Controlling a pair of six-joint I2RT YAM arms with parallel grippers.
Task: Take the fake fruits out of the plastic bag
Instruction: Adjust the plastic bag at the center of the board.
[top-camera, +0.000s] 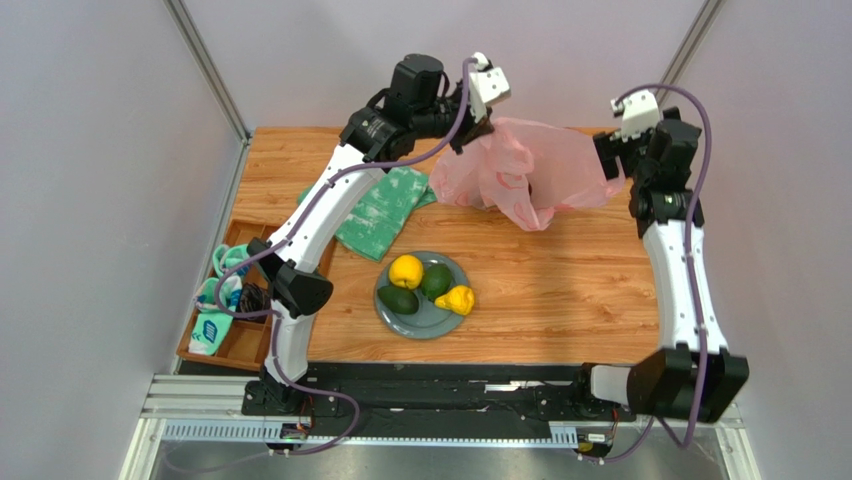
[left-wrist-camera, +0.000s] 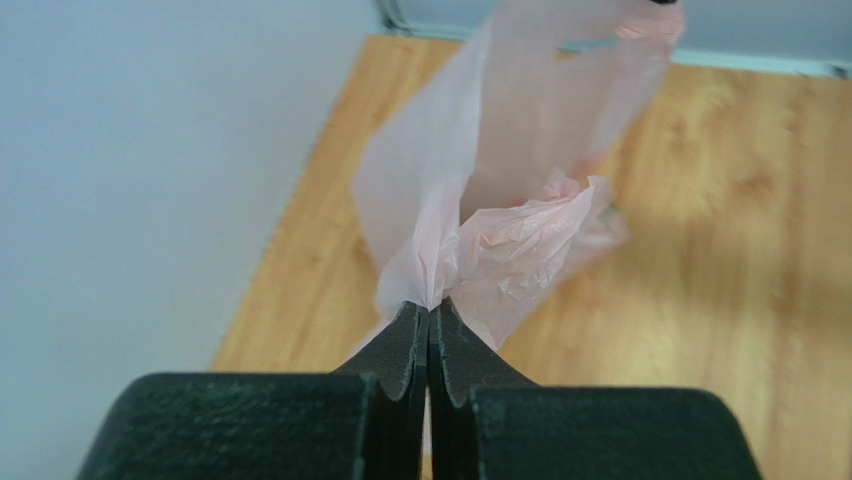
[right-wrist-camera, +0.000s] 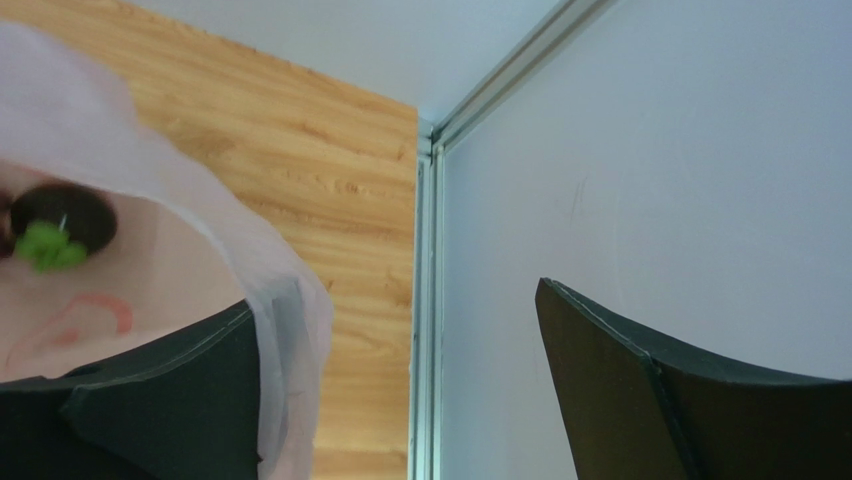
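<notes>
- Left fingers pinched shut on the pink bag, held up over the far counter.
- Right fingers spread wide, one touching the bag.
- Four fruits on the near plate; a dark fruit inside the bag.

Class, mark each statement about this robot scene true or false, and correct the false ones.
1. The left pincer is shut on the pink plastic bag. True.
2. The right pincer is clamped shut. False: its fingers stand wide apart.
3. Four fake fruits lie on the grey plate. True.
4. The bag holds nothing. False: a dark fruit with a green top shows inside it in the right wrist view.
5. The green patterned cloth lies on the plate. False: it lies on the table beyond the plate, left of the bag.
</notes>
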